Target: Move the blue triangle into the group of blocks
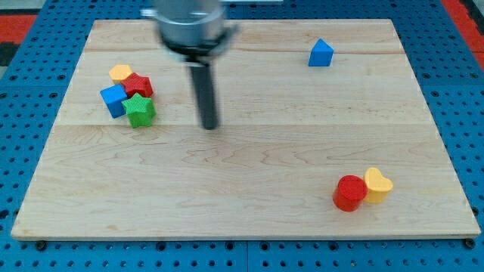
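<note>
Pincer: none here, only my tip (209, 126), holding nothing, just right of green star (140, 110). Blue triangle (321, 54) sits well apart near bench (249, 189) top right; group at left: yellow block (119, 72), red block (138, 85), blue cube (113, 100).

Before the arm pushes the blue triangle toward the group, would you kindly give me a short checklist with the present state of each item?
1. Blue triangle in view, lying free near the view's top right: ok.
2. Target group at the view's left together, with yellow block, red block, blue cube and green star: ok.
3. My tip clear of every block: ok.
4. My tip on the triangle's far side, ready to push left: not ok; it stands between group and triangle.
5. Red cylinder and yellow heart off the path: ok.
</note>
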